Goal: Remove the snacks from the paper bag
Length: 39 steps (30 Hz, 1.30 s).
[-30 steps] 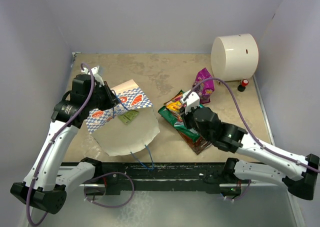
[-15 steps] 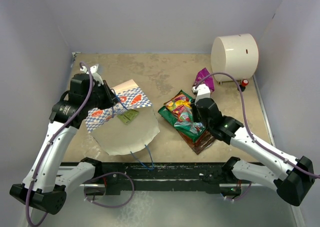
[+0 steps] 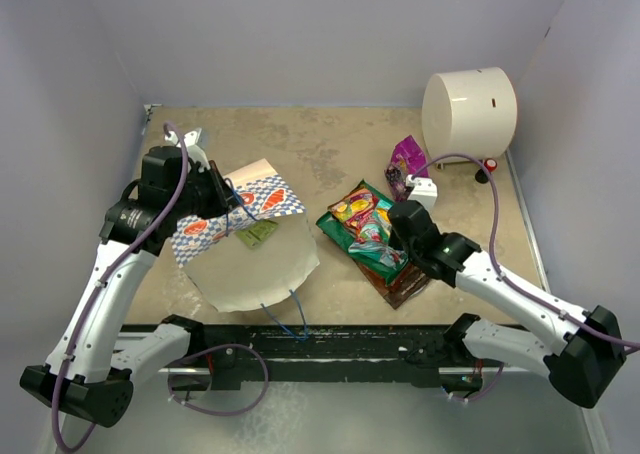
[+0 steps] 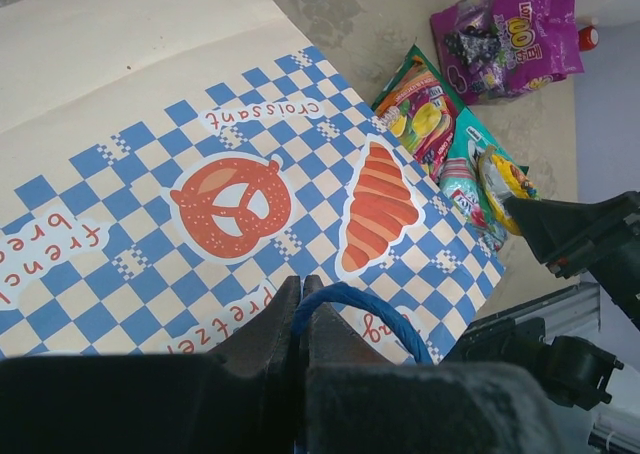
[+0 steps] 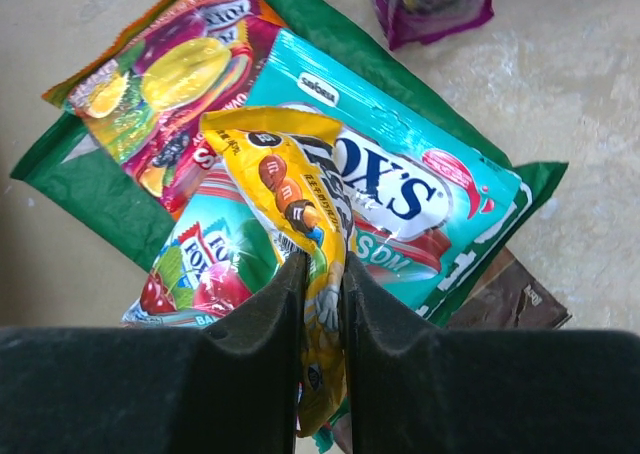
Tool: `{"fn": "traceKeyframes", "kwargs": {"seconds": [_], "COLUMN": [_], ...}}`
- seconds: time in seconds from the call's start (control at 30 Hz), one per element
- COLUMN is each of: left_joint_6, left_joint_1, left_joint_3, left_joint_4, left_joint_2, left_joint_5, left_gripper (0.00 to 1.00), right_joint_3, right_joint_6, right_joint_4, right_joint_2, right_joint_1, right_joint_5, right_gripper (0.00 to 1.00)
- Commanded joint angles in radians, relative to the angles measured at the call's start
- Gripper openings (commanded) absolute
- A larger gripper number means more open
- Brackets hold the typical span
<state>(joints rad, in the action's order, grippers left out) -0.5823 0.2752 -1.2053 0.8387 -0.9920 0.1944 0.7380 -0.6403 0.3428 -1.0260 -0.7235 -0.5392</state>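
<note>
The paper bag [image 3: 255,264] lies on the table, checkered band [image 4: 200,174] lifted. My left gripper [image 3: 218,202] is shut on its blue cord handle [image 4: 345,299], jaws tight together [image 4: 300,294]. A small green packet [image 3: 258,234] lies inside the bag. My right gripper [image 3: 393,236] hangs over the snack pile [image 3: 362,229] and is shut [image 5: 322,274] on a yellow candy packet [image 5: 290,184]. Under it lie teal candy packets [image 5: 400,174], a green packet [image 5: 80,184] and a dark brown packet [image 5: 510,299]. The magenta pouch [image 3: 407,164] stands behind the pile.
A large cream cylinder [image 3: 468,114] lies at the back right with a small red object [image 3: 490,164] beside it. Grey walls close in the table on the left, back and right. The bag's other blue handle [image 3: 285,314] hangs over the front edge.
My right arm has lowered its wrist and moved it slightly to the right over the snack pile. My left arm and the bag have stayed where they were.
</note>
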Motion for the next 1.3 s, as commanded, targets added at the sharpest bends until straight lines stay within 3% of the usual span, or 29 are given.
{"fn": "traceKeyframes", "kwargs": {"seconds": [0.0, 0.37, 0.57, 0.67, 0.77, 0.97, 1.17, 1.27], "left_joint_6": [0.024, 0.024, 0.023, 0.022, 0.021, 0.021, 0.016, 0.017], "left_joint_1": [-0.005, -0.004, -0.004, -0.004, -0.004, -0.004, -0.005, -0.004], "left_joint_3": [-0.034, -0.034, -0.039, -0.039, -0.04, -0.045, -0.058, -0.067], "left_joint_4": [-0.024, -0.025, -0.023, -0.025, -0.031, -0.038, -0.034, -0.023], "left_joint_2": [0.004, 0.009, 0.014, 0.016, 0.015, 0.005, 0.001, -0.002], "left_joint_5": [0.016, 0.02, 0.023, 0.033, 0.047, 0.08, 0.1, 0.112], "left_gripper": [0.0, 0.0, 0.0, 0.0, 0.0, 0.0, 0.0, 0.0], "right_joint_3": [0.032, 0.002, 0.079, 0.09, 0.092, 0.059, 0.045, 0.001], "right_joint_6": [-0.126, -0.08, 0.135, 0.303, 0.512, 0.703, 0.923, 0.998], "right_joint_4": [0.075, -0.032, -0.029, -0.085, -0.216, -0.481, -0.733, -0.963], "right_joint_2": [-0.025, -0.02, 0.037, 0.056, 0.06, 0.028, -0.176, -0.28], "right_joint_1": [0.004, 0.004, 0.005, 0.004, 0.005, -0.068, -0.306, -0.382], "right_joint_5": [-0.031, 0.087, 0.076, 0.152, 0.307, 0.725, 0.753, 0.721], "right_gripper": [0.24, 0.48, 0.71, 0.78, 0.81, 0.81, 0.8, 0.79]}}
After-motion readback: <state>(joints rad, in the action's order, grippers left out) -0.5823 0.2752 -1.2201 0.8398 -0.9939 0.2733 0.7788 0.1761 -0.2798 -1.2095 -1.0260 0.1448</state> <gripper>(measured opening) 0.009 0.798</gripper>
